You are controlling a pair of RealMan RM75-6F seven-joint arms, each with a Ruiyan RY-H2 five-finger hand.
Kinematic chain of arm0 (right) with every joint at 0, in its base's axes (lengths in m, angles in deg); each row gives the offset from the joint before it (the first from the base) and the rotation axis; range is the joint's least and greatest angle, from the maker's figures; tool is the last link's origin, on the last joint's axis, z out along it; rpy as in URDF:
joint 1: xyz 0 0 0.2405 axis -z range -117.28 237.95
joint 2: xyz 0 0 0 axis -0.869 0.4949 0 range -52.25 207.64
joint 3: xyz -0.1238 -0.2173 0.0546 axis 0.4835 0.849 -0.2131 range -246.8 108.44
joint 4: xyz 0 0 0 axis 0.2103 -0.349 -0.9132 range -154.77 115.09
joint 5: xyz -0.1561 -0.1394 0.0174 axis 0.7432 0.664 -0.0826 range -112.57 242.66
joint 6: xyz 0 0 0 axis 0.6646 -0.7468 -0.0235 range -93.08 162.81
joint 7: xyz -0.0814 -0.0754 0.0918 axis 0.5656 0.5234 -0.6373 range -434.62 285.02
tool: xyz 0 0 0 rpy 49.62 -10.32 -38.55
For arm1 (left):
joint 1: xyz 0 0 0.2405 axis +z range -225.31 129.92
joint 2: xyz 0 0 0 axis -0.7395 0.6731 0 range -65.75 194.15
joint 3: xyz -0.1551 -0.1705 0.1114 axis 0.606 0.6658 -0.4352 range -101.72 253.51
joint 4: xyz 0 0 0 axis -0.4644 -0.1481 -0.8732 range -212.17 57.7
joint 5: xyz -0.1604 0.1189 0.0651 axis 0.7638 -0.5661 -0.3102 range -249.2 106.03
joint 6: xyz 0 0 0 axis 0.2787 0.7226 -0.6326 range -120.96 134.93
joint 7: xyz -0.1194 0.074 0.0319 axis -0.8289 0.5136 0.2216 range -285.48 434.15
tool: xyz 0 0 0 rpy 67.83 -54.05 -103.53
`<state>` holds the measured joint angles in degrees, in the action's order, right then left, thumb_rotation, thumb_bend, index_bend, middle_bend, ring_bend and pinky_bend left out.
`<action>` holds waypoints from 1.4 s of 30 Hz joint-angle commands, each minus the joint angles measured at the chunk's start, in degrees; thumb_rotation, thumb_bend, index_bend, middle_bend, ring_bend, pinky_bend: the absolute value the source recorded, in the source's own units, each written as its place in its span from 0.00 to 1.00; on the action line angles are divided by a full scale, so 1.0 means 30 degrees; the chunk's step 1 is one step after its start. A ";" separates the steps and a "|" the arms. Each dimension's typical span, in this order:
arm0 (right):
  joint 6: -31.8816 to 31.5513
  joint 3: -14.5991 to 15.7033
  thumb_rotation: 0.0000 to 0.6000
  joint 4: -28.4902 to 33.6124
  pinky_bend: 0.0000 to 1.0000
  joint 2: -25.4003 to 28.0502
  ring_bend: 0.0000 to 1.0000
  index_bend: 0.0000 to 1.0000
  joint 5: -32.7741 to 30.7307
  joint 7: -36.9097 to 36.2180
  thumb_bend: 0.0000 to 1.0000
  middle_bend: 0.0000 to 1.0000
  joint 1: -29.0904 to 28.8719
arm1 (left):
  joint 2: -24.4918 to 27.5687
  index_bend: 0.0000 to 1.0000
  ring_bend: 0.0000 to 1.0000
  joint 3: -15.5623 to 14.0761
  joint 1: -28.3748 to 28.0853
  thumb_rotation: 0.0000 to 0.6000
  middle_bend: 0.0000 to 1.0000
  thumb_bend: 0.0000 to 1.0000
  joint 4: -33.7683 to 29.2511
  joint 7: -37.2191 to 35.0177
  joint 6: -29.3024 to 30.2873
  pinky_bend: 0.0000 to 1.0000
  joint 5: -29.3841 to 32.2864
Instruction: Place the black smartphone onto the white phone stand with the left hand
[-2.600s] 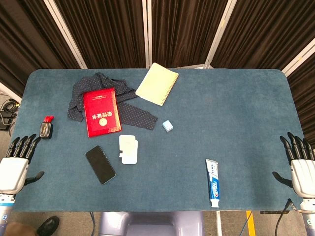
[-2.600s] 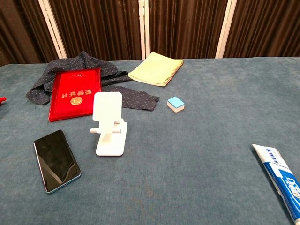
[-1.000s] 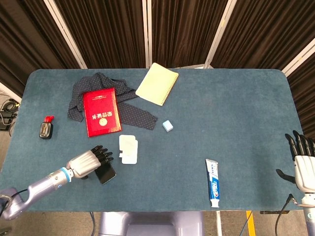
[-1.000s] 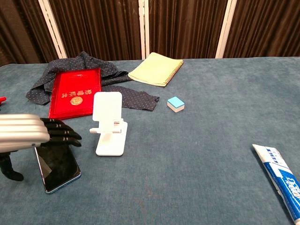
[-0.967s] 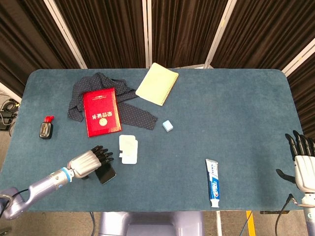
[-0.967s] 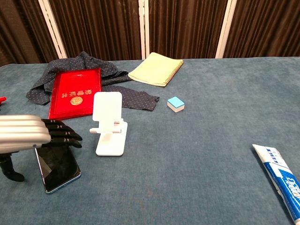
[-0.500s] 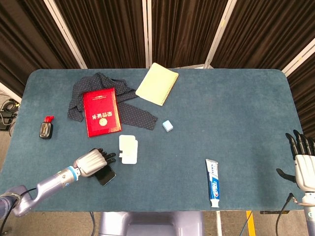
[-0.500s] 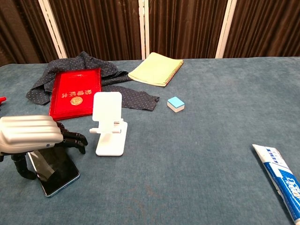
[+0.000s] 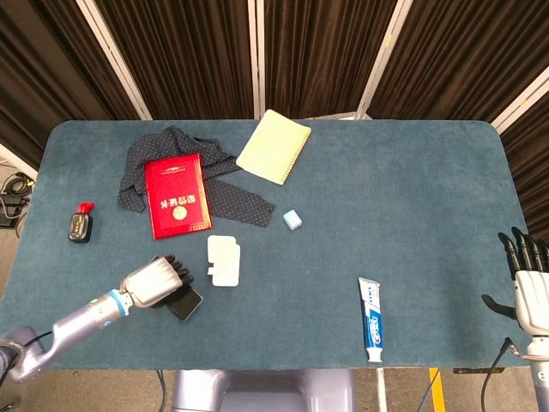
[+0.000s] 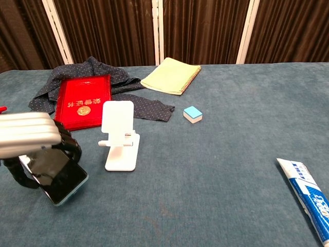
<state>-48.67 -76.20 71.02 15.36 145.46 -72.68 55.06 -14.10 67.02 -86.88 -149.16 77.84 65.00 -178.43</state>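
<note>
My left hand (image 9: 154, 280) (image 10: 32, 135) grips the black smartphone (image 10: 57, 175) (image 9: 185, 302) from above, fingers curled over its far edge and thumb under its near side. The phone is tilted, its near end lifted off the table. The white phone stand (image 10: 119, 135) (image 9: 225, 258) stands upright just to the right of the hand, its rest bare. My right hand (image 9: 527, 290) hangs off the table's right edge with fingers spread and nothing in it.
A red booklet (image 10: 82, 102) lies on a dark dotted cloth (image 10: 146, 108) behind the stand. A yellow notebook (image 10: 171, 75), a small blue eraser (image 10: 193, 114), a toothpaste tube (image 10: 307, 194) at front right and a small black bottle with a red cap at left also lie on the table (image 9: 403, 197).
My left hand has closed its fingers round the smartphone and tilted it up off the table. The right hand has not moved.
</note>
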 commanded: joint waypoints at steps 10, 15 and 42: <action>-0.0026 0.0048 1.00 0.0099 0.00 -0.0001 0.00 0.00 0.0059 0.0116 0.00 0.00 0.0007 | -0.0053 0.56 0.42 0.0949 -0.1423 1.00 0.40 0.00 0.4895 0.1260 0.7032 0.39 -0.4773; -0.0010 0.0042 1.00 0.0124 0.00 -0.0017 0.00 0.00 0.0050 0.0171 0.00 0.00 -0.0013 | -0.0634 0.56 0.42 0.1603 -0.2829 1.00 0.40 0.00 0.6625 0.1752 0.7673 0.39 -0.5525; 0.0089 -0.0172 1.00 -0.0218 0.00 0.0278 0.00 0.00 -0.0313 -0.1126 0.00 0.00 0.0081 | -0.0908 0.53 0.40 0.0760 -0.7606 1.00 0.38 0.00 0.5576 0.5179 0.2936 0.36 -0.7107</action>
<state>-48.38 -76.70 70.36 16.18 144.52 -76.05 55.29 -16.80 69.41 -109.47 -132.07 93.10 74.17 -199.91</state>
